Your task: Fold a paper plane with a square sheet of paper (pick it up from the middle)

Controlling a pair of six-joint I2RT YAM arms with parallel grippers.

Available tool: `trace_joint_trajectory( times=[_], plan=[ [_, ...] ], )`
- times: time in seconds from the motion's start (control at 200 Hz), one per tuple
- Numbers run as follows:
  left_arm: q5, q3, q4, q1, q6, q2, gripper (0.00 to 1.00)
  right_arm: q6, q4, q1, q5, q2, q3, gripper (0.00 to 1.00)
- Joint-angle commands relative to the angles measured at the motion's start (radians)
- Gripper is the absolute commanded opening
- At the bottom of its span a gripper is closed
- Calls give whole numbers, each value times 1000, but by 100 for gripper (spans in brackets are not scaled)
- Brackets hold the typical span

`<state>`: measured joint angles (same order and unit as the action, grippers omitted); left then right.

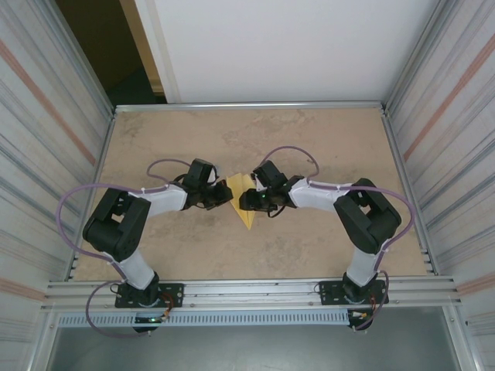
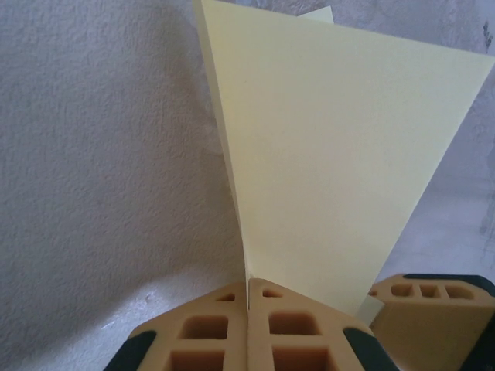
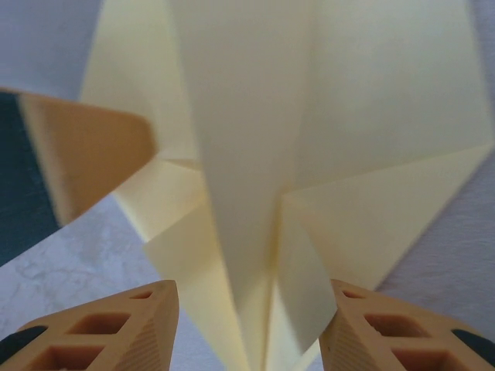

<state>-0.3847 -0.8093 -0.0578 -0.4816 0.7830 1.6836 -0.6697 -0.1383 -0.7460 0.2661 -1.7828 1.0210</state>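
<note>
1. Centre of the table [image 1: 309, 247]: both arms meet over the sheet of paper [image 1: 246, 212]. It is already a creased, pale-yellow shape tapering to a point at its near end, and it lies between the two wrists.
2. Left gripper [image 2: 247, 292]: fingers pressed flat together with a thin edge of the paper clamped in the seam. The rest fans up and away in the left wrist view.
3. Right gripper [image 3: 249, 301]: fingers well apart, straddling the folded layers near the centre crease. No pinch visible; the left-hand finger looks clear of the paper, the right-hand one is up against the flap.
4. My read: mid-fold. Left is the anchor and right is lining up to take the centre.
5. To do it well: hold the left clamp firm so the layers can't slide. Centre the right fingers on the crease before closing, so both flaps land in the pinch, not just one.
6. Close slowly. Thin paper buckles, and a skewed bite adds a stray crease and a lopsided dart.
7. Watch clearance: one of the left fingers [image 3: 85, 154] sits just beside the paper in the right wrist view, so a clash is possible.
</note>
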Motion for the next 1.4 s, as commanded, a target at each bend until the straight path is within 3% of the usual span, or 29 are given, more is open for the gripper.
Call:
trace_joint_trajectory(
  times=[0.0,0.566,1.027,1.398],
  plan=[
    [-17,-4,-8,6,-13,15,5,47,5,-22,20,-16,39,49],
    [-47,-11,-27,8,-6,20,5,83,-79,-45,-54,-96,111,50],
    [-42,-9,-20,10,-7,22,5,50,-106,-41,-137,-92,110,28],
    [-47,-10,-22,11,-1,19,9,36,-117,-48,-128,-128,133,28]
  ],
)
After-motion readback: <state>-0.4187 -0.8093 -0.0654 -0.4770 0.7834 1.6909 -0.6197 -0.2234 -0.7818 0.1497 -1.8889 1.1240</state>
